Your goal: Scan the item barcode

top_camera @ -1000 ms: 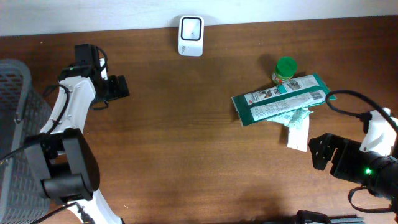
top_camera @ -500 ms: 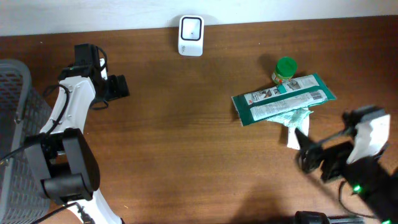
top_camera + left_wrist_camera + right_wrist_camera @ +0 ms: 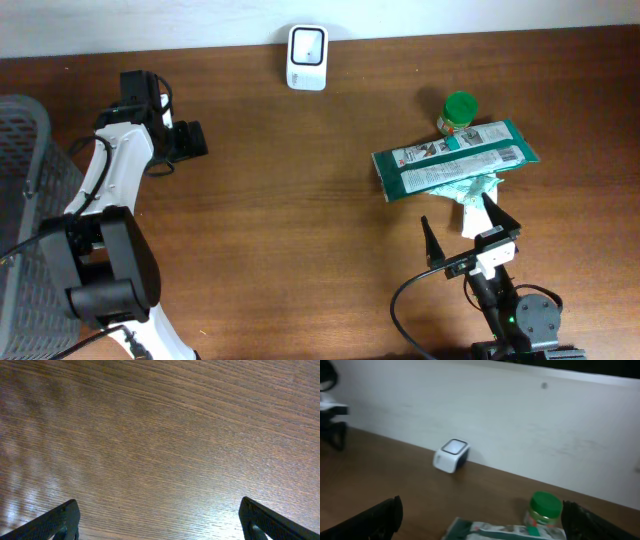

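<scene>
A green and white packet point(image 3: 455, 162) with a barcode strip lies right of centre, on top of a small white sachet point(image 3: 478, 212). A green-lidded jar point(image 3: 459, 110) stands at its far edge. The white scanner point(image 3: 307, 58) stands at the back wall. My right gripper point(image 3: 463, 232) hangs open just in front of the packet, nothing between its fingers. In the right wrist view the gripper point(image 3: 481, 506) faces the packet point(image 3: 505, 530), the jar point(image 3: 544, 509) and the scanner point(image 3: 451, 455). My left gripper point(image 3: 190, 140) is open at the far left; the left wrist view shows the gripper point(image 3: 159, 512) over bare wood.
A grey mesh basket point(image 3: 25, 200) stands at the left table edge. The white wall point(image 3: 520, 425) runs along the back behind the scanner. The right arm's cable point(image 3: 405, 300) loops near the front edge.
My right arm has swung from the table's right edge to the front, so its open gripper now points at the packet. The left arm and the items have not moved.
</scene>
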You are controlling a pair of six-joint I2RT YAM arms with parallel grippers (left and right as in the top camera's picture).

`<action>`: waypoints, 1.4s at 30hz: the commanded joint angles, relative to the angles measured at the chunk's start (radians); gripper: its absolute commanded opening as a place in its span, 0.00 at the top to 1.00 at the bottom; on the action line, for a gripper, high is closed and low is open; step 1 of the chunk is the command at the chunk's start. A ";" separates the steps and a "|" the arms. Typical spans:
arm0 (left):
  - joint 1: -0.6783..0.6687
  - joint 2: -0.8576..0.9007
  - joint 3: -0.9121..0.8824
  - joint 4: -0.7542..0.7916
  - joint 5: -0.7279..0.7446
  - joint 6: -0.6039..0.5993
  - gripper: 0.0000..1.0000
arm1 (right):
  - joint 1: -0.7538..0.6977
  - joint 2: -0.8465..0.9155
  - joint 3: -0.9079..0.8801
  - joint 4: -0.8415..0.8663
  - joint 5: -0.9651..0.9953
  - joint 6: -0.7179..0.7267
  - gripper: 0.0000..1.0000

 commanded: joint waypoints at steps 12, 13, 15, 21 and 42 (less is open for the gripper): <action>0.003 -0.028 0.013 0.001 -0.003 0.002 0.01 | 0.008 -0.076 -0.053 -0.182 0.117 0.004 0.02; 0.003 -0.028 0.013 0.001 -0.004 0.002 0.01 | 0.008 -0.076 -0.053 -0.181 0.117 0.004 0.02; 0.003 -0.028 0.013 0.001 -0.004 0.002 0.01 | 0.008 -0.076 -0.053 -0.182 0.117 0.005 0.02; 0.003 -0.028 0.013 0.001 -0.004 0.002 0.01 | 0.008 -0.076 -0.053 -0.181 0.117 0.004 0.02; 0.002 -0.028 0.013 0.001 -0.003 0.002 0.01 | 0.008 -0.076 -0.053 -0.181 0.117 0.005 0.02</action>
